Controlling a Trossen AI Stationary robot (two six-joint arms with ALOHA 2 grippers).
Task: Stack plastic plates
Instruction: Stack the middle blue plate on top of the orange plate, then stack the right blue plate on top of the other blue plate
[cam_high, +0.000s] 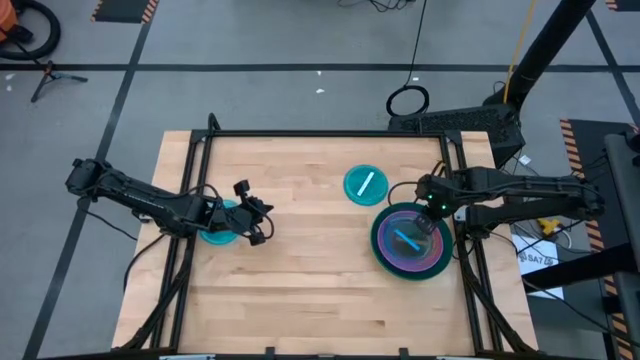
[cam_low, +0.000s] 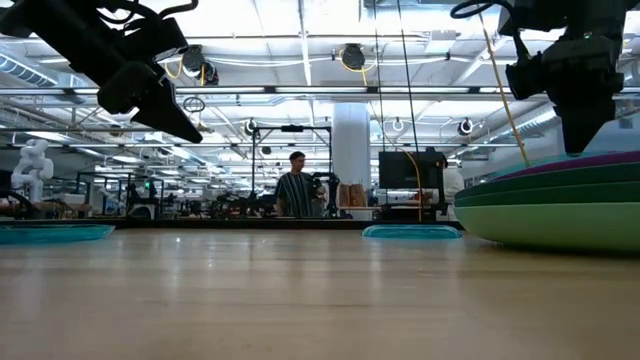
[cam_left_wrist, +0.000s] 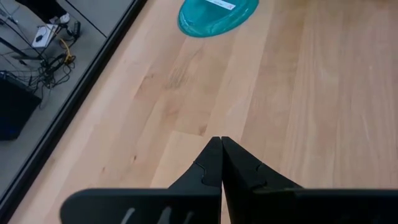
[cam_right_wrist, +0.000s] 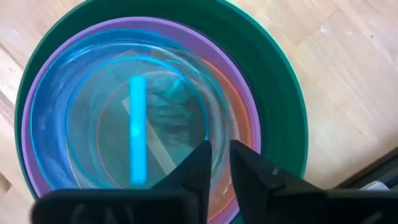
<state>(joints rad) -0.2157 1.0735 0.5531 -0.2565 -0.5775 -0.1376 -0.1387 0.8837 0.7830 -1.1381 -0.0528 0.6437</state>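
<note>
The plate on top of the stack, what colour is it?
Clear cyan-blue plate, seen best in the right wrist view.

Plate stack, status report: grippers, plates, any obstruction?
Right gripper slightly open over stack. Left gripper shut, empty, above table beside cyan plate. Another cyan plate loose. No obstruction.

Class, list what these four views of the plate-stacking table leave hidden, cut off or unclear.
1. Stack: in the high view the right gripper covers part of it, so the lower plates cannot be counted.
2. Cyan plate at left: the left gripper and its arm cover most of it in the high view.
3. Stack in the low view: cut off by the picture's right edge.
4. Person in the low view: too small for detail.
</note>
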